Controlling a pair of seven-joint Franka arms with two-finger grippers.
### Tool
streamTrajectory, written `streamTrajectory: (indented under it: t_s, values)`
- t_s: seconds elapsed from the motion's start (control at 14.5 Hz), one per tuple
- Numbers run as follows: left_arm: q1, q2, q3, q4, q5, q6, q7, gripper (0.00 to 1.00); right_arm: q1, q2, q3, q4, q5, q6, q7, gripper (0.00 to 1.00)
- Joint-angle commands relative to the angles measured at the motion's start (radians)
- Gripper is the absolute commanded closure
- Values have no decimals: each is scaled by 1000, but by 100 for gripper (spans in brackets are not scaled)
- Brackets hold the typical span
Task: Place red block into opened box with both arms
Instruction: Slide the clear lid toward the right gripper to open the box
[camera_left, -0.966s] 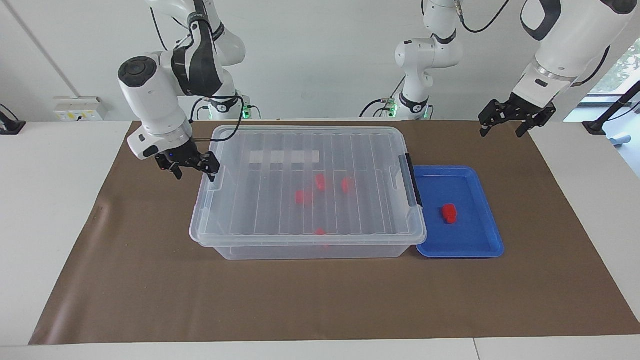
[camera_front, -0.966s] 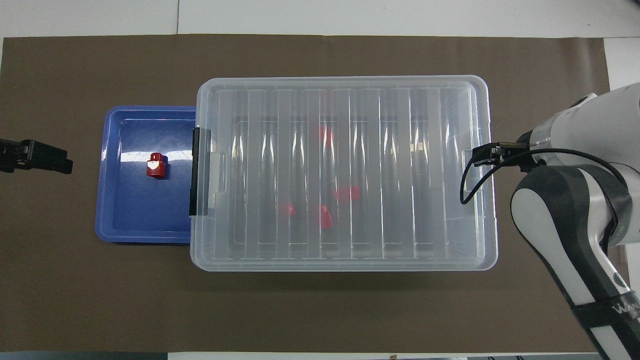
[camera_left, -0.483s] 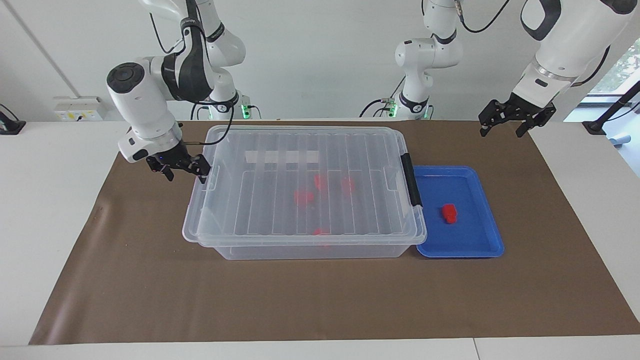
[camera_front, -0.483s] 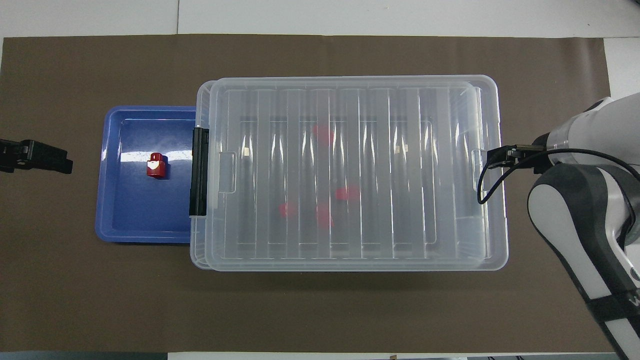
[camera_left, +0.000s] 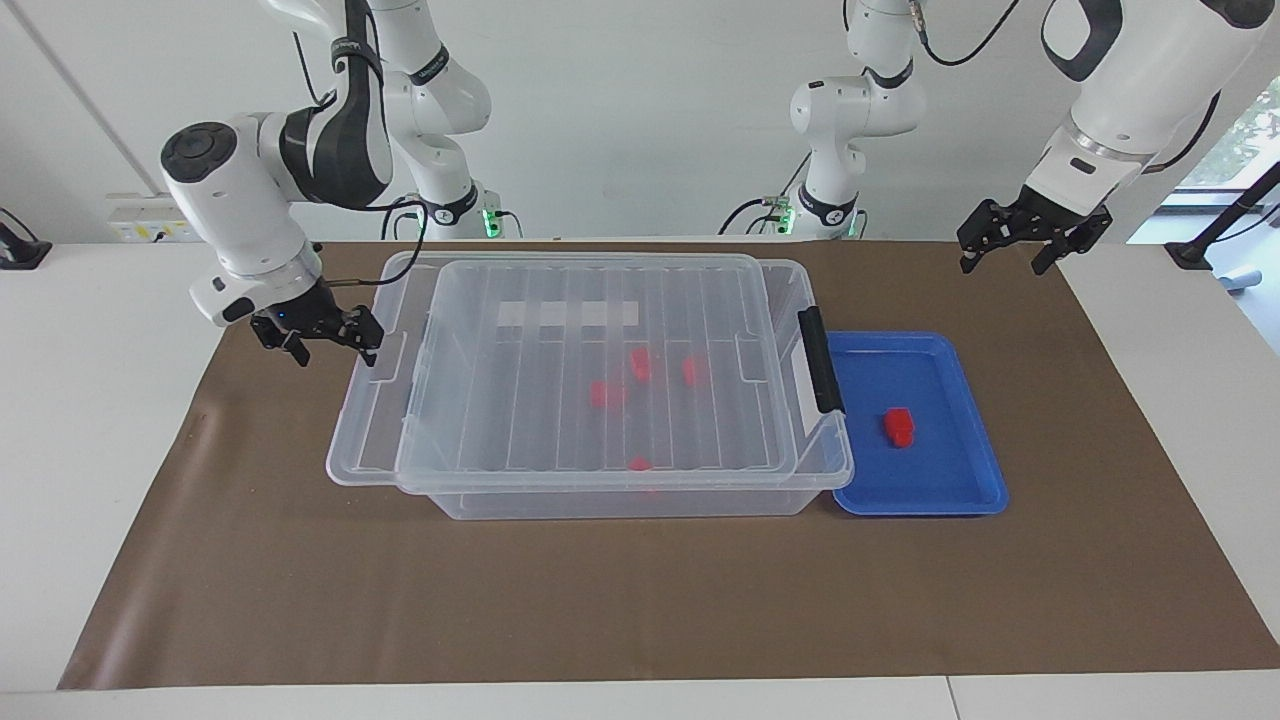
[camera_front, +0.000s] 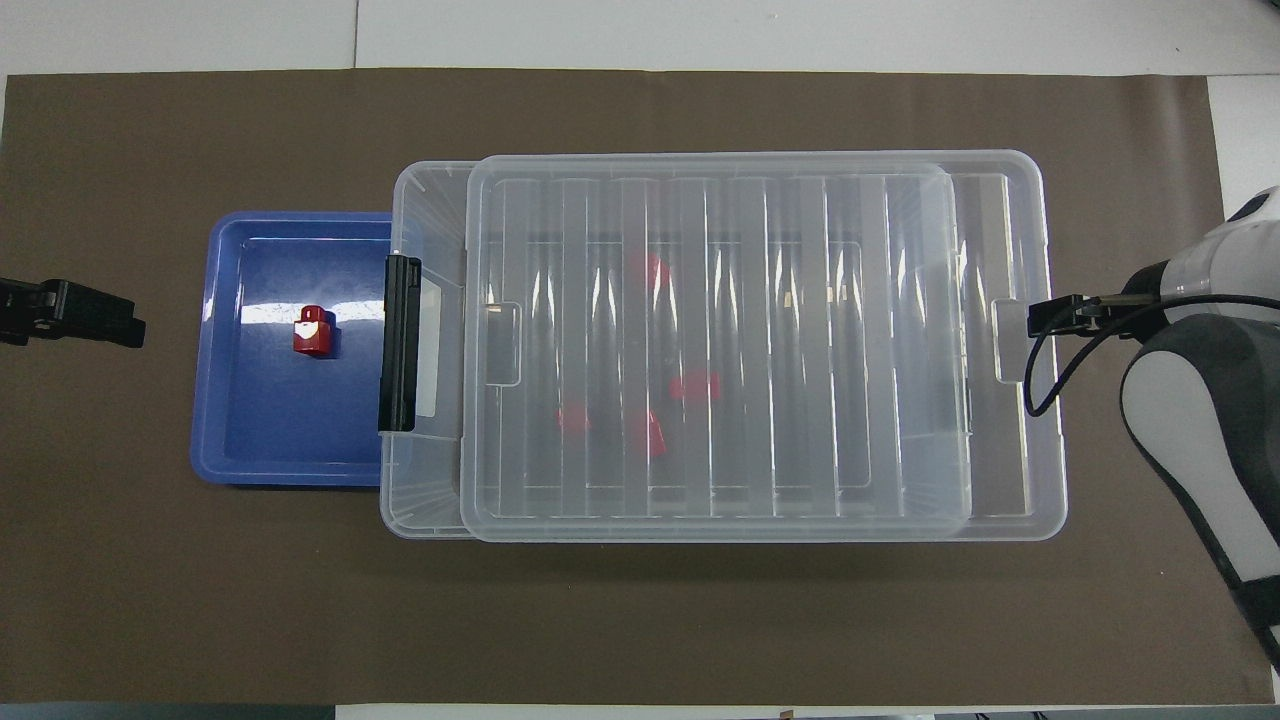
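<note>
Red block (camera_left: 898, 426): lies alone in the blue tray (camera_left: 930, 490), clear of its walls; no gripper is near it.
Block shape: chunky, glossy red plastic; the overhead view shows a pale highlight on its stepped top (camera_front: 311, 331), which the facing view does not.
Blue tray: shallow, smooth plastic with rounded corners, butted against the box's latch end, toward the left arm's end of the table.
Box (camera_left: 600, 500): deep clear bin standing on a brown mat (camera_left: 640, 600).
Lid (camera_left: 560, 400): clear and ribbed, lying on the box but offset toward the right arm's end. The overhead view (camera_front: 760, 350) shows the overhang there and an uncovered strip of box by the latch (camera_front: 398, 355).
Label strip (camera_left: 565, 313): white, plain in the facing view only.
Blocks in box (camera_left: 640, 362): four red shapes, blurred through the ribs.
Right gripper (camera_left: 335, 352): fingers spread, at the lid's overhanging end, one fingertip at its lip; contact not clear. The overhead view hides the fingers under the wrist.
Left gripper (camera_left: 1003, 268): fingers spread, holding nothing, waiting over the mat's edge; the overhead view shows only its black tip (camera_front: 70, 312).
</note>
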Motion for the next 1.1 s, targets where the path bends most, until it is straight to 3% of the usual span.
streamTrajectory:
  t_s: [0.0, 0.62, 1.03]
  values:
    - [8, -29, -4, -35, 17, 20, 13, 0, -49, -20, 6, -27, 4, 25, -86, 0]
    - [-4, -32, -6, -38, 17, -14, 12, 0, -164, -8, 6, -4, -2, 25, -292, 0]
    - [-16, -43, -9, -213, 17, 240, 10, 0, -208, -6, 4, -2, -11, 47, -362, 0]
